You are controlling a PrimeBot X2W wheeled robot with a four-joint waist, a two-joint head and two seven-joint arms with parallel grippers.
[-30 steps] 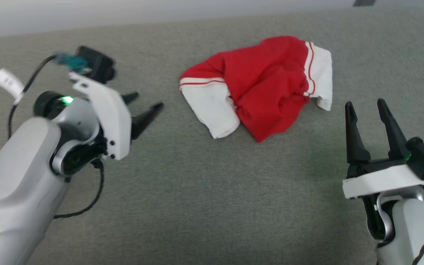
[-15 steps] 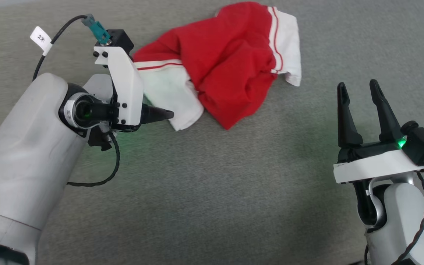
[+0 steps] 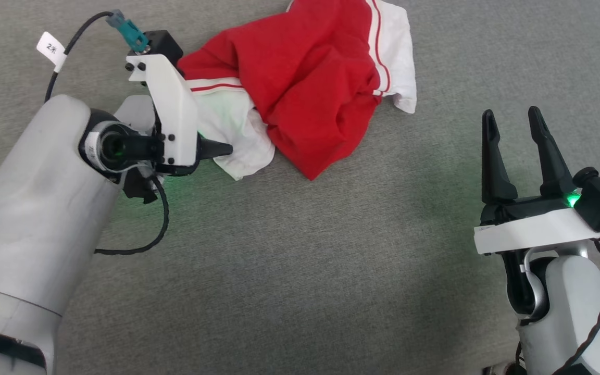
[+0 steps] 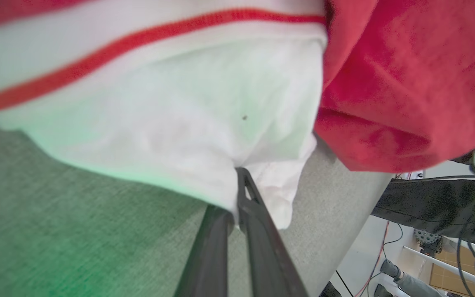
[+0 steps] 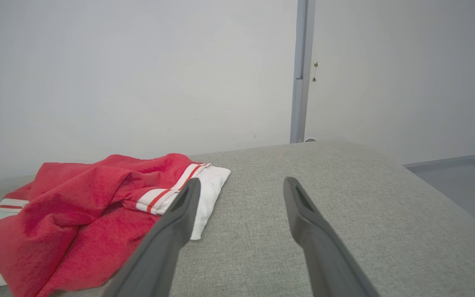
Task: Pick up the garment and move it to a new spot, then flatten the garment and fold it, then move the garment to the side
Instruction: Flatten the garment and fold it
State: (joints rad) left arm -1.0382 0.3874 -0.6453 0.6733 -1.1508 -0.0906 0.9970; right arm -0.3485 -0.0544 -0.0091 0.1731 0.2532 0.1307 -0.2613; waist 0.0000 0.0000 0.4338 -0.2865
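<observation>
You're looking at a grey woven-fabric counter [image 3: 300,271], with a plain white wall [image 5: 138,74] behind it and a grey vertical strip [image 5: 301,70] on that wall

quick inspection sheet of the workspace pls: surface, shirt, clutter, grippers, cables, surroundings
surface: grey fabric surface, flat, tinted green near the pinched sleeve
job's things: garment lies crumpled, red body with white striped sleeves, not yet flattened
clutter: nothing seen
grippers: left gripper shut on the garment's white sleeve edge; right gripper open, apart from the garment
cables: black cable loops off the left gripper's base; another carries a white tag
surroundings: white wall and grey post behind the surface
</observation>
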